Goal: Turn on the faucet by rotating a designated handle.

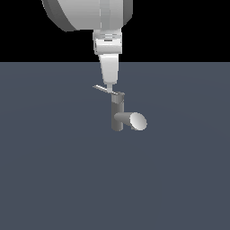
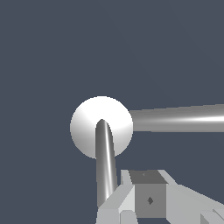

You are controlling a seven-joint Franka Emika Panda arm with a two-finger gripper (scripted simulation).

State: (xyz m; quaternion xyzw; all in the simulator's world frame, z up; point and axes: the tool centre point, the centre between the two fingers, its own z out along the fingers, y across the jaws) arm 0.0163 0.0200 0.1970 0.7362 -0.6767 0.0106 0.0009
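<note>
The faucet (image 1: 117,116) is a small grey upright post with a thick stubby spout (image 1: 137,121) that has a pale oval end. The handle (image 1: 108,90) is a thin flat lever slanting out from the cap towards the exterior view's left. My gripper (image 1: 108,85) comes straight down from above, its tip resting at the lever's middle. In the wrist view the round pale cap (image 2: 83,122) carries the handle (image 2: 105,170), which runs to my gripper (image 2: 131,194). The fingers (image 2: 148,194) sit together beside the lever, not around it. The spout (image 2: 179,119) runs off sideways.
The faucet stands alone on a flat dark blue-grey floor (image 1: 54,179). The arm's large pale links (image 1: 90,13) hang above the faucet. Nothing else is in view.
</note>
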